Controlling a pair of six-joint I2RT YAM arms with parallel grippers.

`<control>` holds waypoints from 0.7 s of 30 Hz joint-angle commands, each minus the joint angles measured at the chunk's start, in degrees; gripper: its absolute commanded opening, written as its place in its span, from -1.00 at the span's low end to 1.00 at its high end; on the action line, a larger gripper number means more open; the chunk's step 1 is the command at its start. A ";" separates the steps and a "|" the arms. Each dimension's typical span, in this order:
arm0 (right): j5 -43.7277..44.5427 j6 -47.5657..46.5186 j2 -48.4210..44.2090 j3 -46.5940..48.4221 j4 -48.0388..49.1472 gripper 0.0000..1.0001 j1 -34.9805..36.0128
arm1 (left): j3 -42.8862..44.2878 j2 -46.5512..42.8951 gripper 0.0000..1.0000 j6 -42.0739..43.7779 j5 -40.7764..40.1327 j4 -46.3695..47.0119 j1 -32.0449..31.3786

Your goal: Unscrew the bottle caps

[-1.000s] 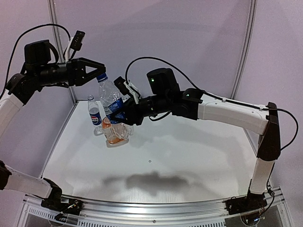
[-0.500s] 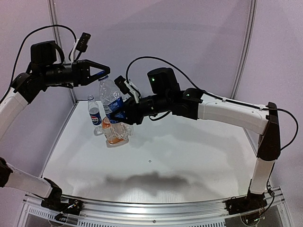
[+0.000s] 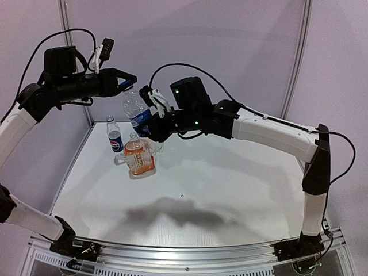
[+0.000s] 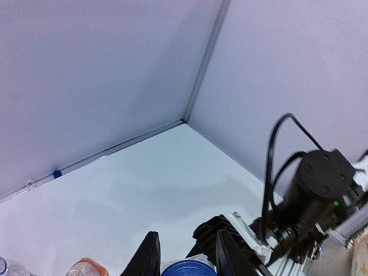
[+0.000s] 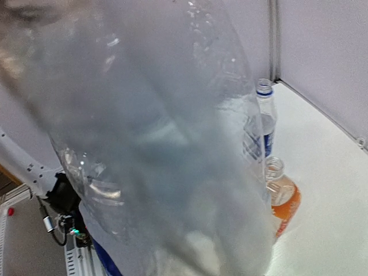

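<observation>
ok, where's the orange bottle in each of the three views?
Top external: orange bottle, left of centre.
Left wrist: orange bottle, a sliver at the bottom edge, left.
Right wrist: orange bottle, lower right.
Shared landmark: the raised clear bottle; the left wrist view shows only its blue cap.

I can see one blue cap [image 4: 187, 268] clearly. It is small, round and plastic. It sits squeezed between the two fingers of my left hand [image 3: 127, 81], high above the table, right at the top end of the big clear bottle [image 3: 134, 106]. That bottle leans to one side. I cannot tell if the cap is still screwed on. Far off, where the table meets the wall, lie a small blue speck [image 4: 56, 173] and a pale round speck [image 4: 29, 184]. They are too tiny for me to say if they are caps.
</observation>
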 commanded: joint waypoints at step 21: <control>17.43 1.14 2.92 3.85 -1.29 -0.39 0.50 | 4.92 3.47 0.13 -6.82 -19.85 -7.19 -6.72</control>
